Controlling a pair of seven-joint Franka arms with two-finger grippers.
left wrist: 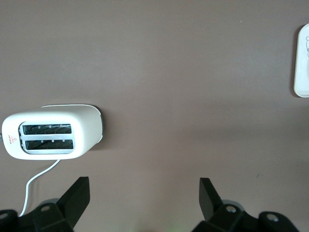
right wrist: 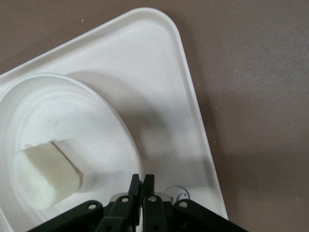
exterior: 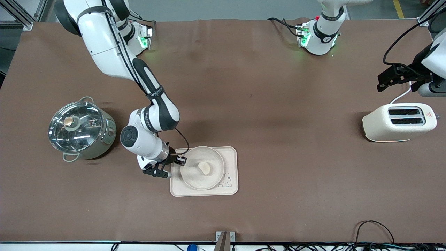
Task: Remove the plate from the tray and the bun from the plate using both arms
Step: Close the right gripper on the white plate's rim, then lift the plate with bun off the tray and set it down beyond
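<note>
The round cream plate (exterior: 191, 181) lies on the rectangular rabbit tray (exterior: 232, 155). The small pale bun (exterior: 205, 168) lies in the plate with its flat cut side showing. My right gripper (exterior: 181, 160) is low at the plate's rim on the side toward the right arm's end of the table, with its fingers shut on the rim. The right wrist view shows the gripper (right wrist: 142, 179), the plate (right wrist: 63, 101), the bun (right wrist: 46, 176) and the tray (right wrist: 161, 92). My left gripper (exterior: 383, 82) is open and empty, waiting high above the table by the toaster; it also shows in the left wrist view (left wrist: 145, 193).
A steel pot (exterior: 81, 128) with a glass lid stands toward the right arm's end of the table. A cream toaster (exterior: 399, 122) stands toward the left arm's end and shows in the left wrist view (left wrist: 53, 131), with the tray's corner (left wrist: 302, 63) at that view's edge.
</note>
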